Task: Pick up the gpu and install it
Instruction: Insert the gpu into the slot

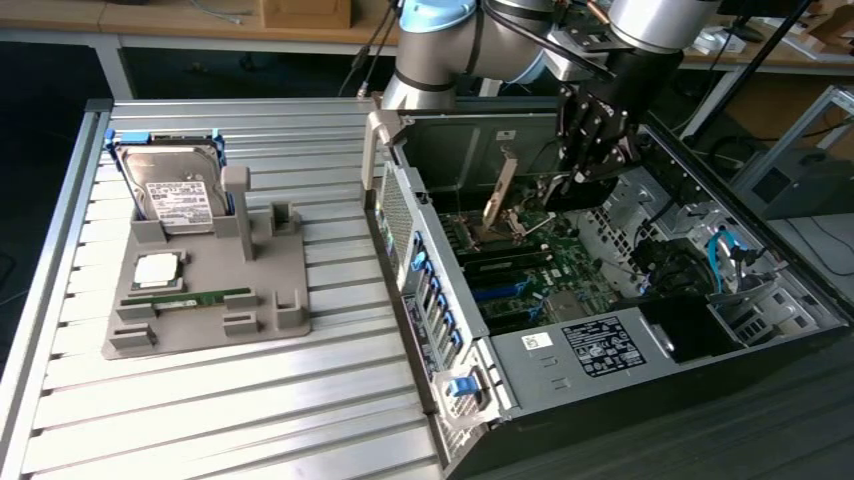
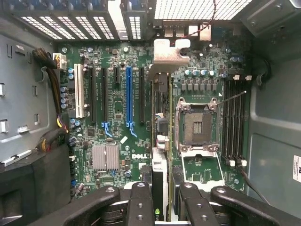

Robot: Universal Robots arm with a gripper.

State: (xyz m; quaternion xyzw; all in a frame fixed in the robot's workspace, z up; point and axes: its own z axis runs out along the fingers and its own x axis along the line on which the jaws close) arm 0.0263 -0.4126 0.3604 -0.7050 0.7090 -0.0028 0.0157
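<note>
While I am hanging over the open computer case (image 1: 747, 330), my gripper (image 2: 162, 202) is clamping the gpu (image 2: 160, 141) edge-on between its fingers (image 2: 140, 207), which are standing at a middling width, closed onto the thin card rather than spread free. From the wrist view the card is showing as a narrow strip running away from my fingers toward the far wall of the case, with its silver bracket (image 2: 169, 52) at the far end near the perforated back panel. It is sitting over the motherboard (image 2: 113, 141), just beside the long blue slot (image 2: 129, 99) and between that slot and the empty processor socket (image 2: 197, 127). I cannot tell whether its lower edge is already touching a slot or hanging just above one. In the exterior view my arm is reaching down into the case, and on the exterior view's left the grey holder tray (image 1: 200, 300) is keeping the hard drive (image 1: 180, 195) and the memory stick (image 1: 187, 298), well apart from the case. So I am judging the pickup done and the carry across done; the seating of the card is the part I am not seeing finished.
</note>
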